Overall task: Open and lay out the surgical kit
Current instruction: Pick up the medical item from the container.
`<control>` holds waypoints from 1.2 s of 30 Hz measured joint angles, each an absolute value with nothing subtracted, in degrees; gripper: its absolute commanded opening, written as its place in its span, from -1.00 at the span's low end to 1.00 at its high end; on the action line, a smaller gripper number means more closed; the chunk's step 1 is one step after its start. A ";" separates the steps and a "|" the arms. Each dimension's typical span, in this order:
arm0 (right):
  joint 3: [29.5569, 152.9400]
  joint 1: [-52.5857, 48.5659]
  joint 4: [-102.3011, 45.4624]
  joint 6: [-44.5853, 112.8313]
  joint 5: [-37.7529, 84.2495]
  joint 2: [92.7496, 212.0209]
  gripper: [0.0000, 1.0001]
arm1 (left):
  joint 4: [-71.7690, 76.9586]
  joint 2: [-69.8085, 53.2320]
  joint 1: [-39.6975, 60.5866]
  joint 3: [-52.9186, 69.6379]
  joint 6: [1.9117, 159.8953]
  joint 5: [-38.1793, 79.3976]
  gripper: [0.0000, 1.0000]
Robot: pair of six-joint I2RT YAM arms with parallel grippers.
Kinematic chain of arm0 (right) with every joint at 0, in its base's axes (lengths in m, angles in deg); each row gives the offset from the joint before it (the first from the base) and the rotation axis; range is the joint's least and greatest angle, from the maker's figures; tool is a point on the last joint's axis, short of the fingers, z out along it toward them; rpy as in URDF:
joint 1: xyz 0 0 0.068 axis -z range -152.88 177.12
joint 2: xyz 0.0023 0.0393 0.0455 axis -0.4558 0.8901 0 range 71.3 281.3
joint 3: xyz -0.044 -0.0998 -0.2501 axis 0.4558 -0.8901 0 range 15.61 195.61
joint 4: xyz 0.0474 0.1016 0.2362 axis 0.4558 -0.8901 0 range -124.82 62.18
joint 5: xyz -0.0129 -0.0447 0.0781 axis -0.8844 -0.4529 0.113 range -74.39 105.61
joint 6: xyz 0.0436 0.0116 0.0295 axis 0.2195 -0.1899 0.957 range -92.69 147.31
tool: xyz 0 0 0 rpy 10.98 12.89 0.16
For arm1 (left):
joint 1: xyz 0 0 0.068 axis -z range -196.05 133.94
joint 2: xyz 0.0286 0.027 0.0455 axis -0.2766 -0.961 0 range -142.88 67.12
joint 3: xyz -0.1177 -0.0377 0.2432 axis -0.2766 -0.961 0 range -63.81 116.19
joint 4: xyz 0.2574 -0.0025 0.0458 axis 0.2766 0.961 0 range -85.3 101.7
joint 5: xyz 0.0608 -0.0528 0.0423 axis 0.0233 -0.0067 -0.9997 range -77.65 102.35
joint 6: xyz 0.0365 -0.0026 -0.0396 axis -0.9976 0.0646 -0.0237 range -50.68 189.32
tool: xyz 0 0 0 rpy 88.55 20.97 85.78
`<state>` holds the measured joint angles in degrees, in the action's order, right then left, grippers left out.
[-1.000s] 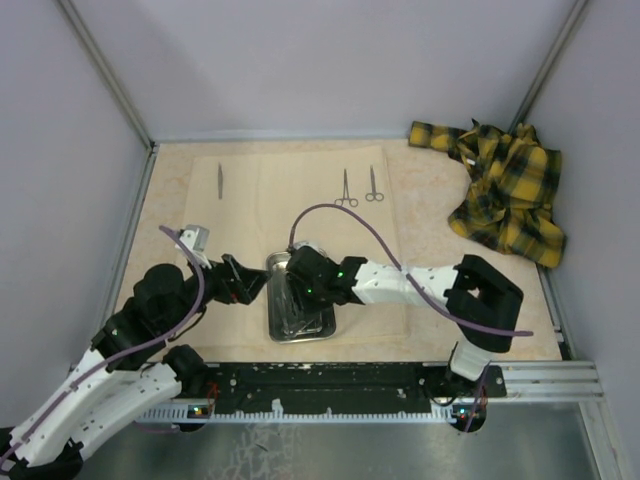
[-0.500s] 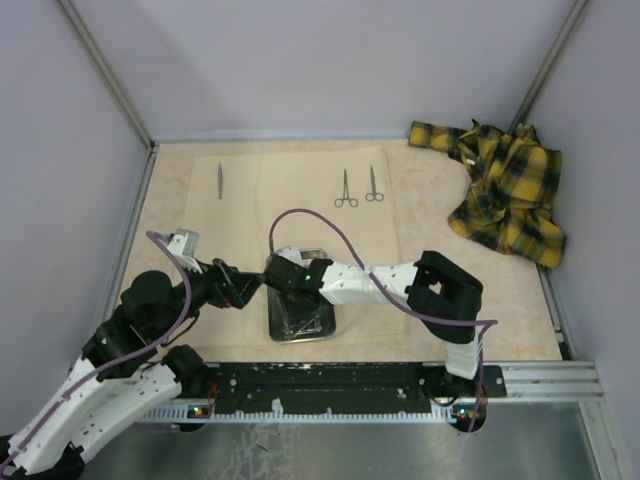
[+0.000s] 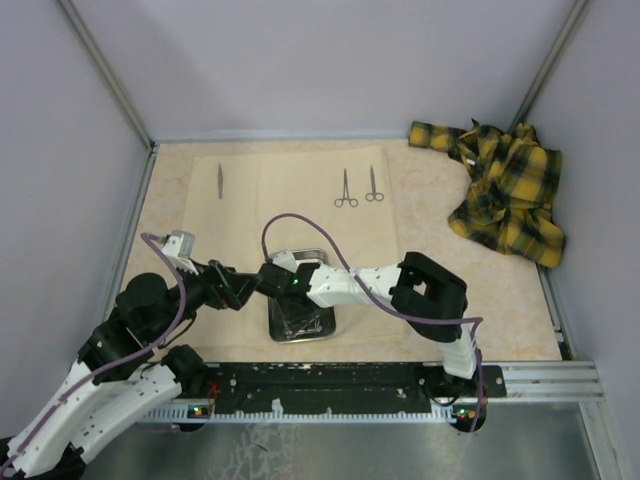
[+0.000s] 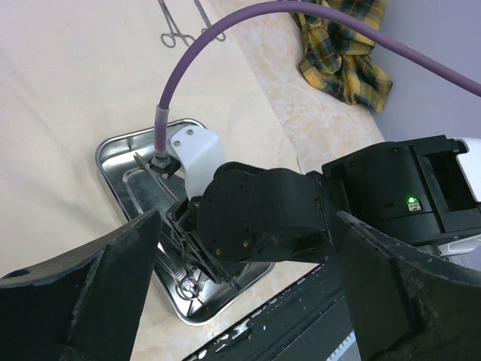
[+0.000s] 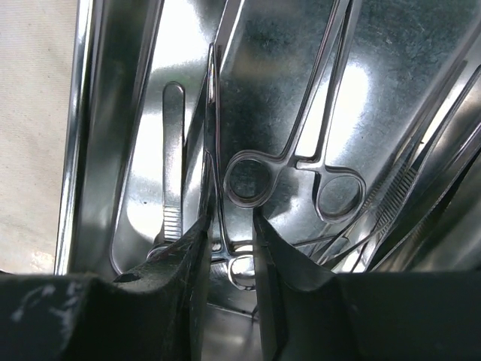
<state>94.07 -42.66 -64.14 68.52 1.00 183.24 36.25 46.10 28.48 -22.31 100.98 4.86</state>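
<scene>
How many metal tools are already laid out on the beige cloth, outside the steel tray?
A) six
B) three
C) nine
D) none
B: the thin tweezers lie alone at the far left of the beige cloth, and two ring-handled clamps lie side by side further right.

— Cloth wrap (image 3: 300, 190)?
— Pale beige, unfolded, spread flat from the table's far edge toward its near edge.
— Steel tray (image 3: 300, 338)?
— Shiny, rectangular, upright on the near part of the cloth. Full of thin overlapping instruments: ring-handled forceps (image 5: 293, 162) lying flat, ribbed tweezers (image 5: 173, 158) along one wall, perhaps four or five more, too tangled to count.
— Laid out?
— Three, along the cloth's far edge. Slim tweezers (image 3: 220, 181) near the far-left corner. First clamp (image 3: 346, 189) and second clamp (image 3: 373, 184) side by side, not touching, rings toward the tray.
</scene>
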 measured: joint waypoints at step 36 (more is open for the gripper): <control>89.46 -44.37 -62.78 69.57 -2.70 176.84 -1.00 | 36.73 46.71 28.48 -22.27 101.05 4.88 0.99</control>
<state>89.46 -44.37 -62.78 69.57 -2.70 176.84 36.73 46.71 28.48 -22.27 101.05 4.88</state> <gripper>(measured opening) 0.007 0.996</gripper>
